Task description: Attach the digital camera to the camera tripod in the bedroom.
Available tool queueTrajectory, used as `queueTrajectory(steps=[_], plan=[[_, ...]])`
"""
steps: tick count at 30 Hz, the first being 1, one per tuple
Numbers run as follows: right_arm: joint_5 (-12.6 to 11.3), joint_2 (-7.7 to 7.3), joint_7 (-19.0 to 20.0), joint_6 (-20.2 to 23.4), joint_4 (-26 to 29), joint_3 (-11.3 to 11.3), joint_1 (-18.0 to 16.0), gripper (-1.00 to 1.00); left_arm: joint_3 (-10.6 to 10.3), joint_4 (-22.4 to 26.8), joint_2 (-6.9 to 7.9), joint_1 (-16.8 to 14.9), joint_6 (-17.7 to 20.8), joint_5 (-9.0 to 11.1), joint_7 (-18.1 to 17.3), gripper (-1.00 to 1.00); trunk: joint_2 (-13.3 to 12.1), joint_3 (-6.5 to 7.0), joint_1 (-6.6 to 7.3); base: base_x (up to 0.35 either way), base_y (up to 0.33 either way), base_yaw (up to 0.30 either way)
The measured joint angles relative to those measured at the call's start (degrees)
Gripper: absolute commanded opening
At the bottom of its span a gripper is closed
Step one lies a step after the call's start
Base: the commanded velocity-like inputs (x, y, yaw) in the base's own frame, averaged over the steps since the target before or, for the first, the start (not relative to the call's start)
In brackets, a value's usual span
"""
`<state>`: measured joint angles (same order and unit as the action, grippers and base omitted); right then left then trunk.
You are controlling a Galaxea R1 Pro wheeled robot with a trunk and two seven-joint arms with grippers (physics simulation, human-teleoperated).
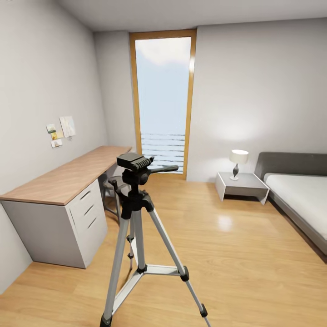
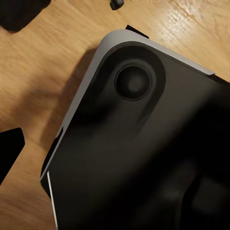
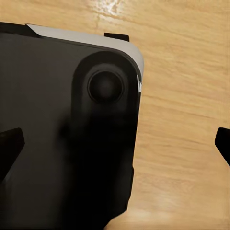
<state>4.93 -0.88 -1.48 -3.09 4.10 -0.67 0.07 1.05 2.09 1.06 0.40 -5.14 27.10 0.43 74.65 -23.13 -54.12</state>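
The camera tripod (image 1: 136, 213) stands on the light wood floor close in front of me, silver legs spread, its black head (image 1: 135, 164) on top with the pan handle (image 1: 163, 169) pointing right. The digital camera is out of view. In the left wrist view, my left gripper (image 2: 115, 158) hangs over my own black, grey-rimmed base (image 2: 143, 143); one dark fingertip (image 2: 9, 153) sits at the picture's edge, so the jaws stand wide. My right gripper (image 3: 115, 143) is open and holds nothing, its fingertips (image 3: 9, 143) far apart over the base (image 3: 62, 124) and floor.
A long wood-topped desk (image 1: 68, 177) with grey drawers runs along the left wall, with a small stool (image 1: 111, 184) tucked behind the tripod. A tall wood-framed window (image 1: 163, 100) is straight ahead. A nightstand (image 1: 240, 186) with a lamp (image 1: 238, 161) and a grey bed (image 1: 304, 195) stand at the right.
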Motion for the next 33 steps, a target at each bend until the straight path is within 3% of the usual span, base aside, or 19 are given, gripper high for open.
queueTrajectory(steps=[33], plan=[[0.0, 0.0, 0.0, 0.0, 0.0, 0.0, 0.0, 1.0, 0.0, 0.0, 0.0, 0.0, 0.0, 0.0, 0.0, 1.0, -12.9, 5.76, 7.04, 0.0, 0.0, 0.0]])
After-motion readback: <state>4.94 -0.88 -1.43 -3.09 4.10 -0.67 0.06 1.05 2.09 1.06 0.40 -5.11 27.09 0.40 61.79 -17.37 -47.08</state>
